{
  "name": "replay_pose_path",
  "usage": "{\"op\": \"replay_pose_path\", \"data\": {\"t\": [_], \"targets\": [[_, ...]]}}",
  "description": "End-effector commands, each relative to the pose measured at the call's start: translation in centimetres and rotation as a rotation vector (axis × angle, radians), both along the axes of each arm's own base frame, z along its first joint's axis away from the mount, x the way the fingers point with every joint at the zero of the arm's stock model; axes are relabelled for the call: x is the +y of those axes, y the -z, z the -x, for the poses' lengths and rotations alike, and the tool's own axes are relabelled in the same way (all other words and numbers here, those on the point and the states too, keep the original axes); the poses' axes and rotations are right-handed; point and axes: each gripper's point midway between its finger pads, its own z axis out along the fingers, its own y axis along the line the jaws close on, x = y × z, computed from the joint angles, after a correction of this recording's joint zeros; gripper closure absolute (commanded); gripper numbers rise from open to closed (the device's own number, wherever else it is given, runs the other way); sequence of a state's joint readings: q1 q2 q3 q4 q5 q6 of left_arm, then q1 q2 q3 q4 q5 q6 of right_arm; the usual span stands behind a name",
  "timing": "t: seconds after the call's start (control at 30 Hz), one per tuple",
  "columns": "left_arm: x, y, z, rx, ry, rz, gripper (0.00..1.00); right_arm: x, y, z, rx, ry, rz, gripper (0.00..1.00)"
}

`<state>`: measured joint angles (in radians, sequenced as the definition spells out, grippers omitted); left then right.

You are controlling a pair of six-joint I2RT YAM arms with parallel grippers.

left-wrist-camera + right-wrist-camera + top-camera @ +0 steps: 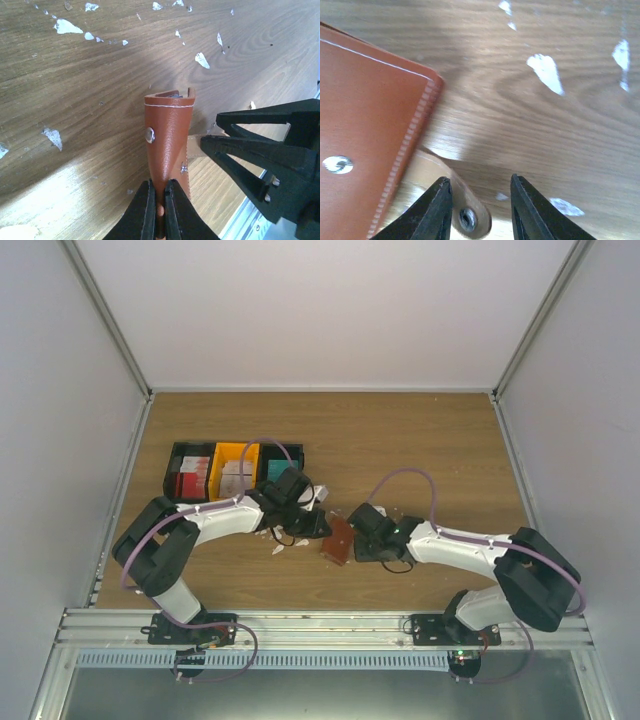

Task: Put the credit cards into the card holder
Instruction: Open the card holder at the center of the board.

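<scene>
The left pincer clamps the card holder by one edge. The right pincer, parted, sits just right of it. The holder's inside is hidden.

No words, brands or numbers can be read anywhere.

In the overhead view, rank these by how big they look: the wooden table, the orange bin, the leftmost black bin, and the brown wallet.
1. wooden table
2. orange bin and black bin: they look alike, so no ranking
3. brown wallet, the smallest
</scene>
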<state>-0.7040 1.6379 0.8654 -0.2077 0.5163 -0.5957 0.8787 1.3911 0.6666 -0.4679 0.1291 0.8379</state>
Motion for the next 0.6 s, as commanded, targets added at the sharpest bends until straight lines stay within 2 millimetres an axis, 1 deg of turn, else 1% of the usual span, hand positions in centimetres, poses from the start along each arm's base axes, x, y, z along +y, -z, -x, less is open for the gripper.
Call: {"op": "replay_pose_path", "data": {"t": [0.0, 0.07, 0.2, 0.33, 0.47, 0.57], "targets": [[0.0, -1.4, -0.9, -0.045, -0.024, 0.019, 1.0, -2.5, 0.1, 0.0, -0.02, 0.073, 0.09, 0.67], [0.1, -1.4, -0.8, -0.044, -0.023, 0.022, 1.0, -2.1, -0.3, -0.2, -0.028, 0.06, 0.07, 0.68], [0.0, -1.4, -0.8, -0.043, -0.022, 0.024, 1.0, 0.2, -1.0, -0.3, -0.031, 0.01, -0.056, 0.63], [0.0, -1.4, -0.7, -0.043, -0.019, 0.025, 1.0, 1.2, -0.8, -0.4, -0.006, 0.009, -0.16, 0.63], [0.1, -1.2, -0.6, -0.039, -0.019, 0.023, 1.0, 1.4, -0.5, -0.6, 0.002, 0.022, -0.182, 0.67], [0.1, -1.1, -0.6, -0.038, -0.019, 0.024, 1.0, 2.0, -0.1, -0.1, 0.036, 0.001, -0.214, 0.71]]}}
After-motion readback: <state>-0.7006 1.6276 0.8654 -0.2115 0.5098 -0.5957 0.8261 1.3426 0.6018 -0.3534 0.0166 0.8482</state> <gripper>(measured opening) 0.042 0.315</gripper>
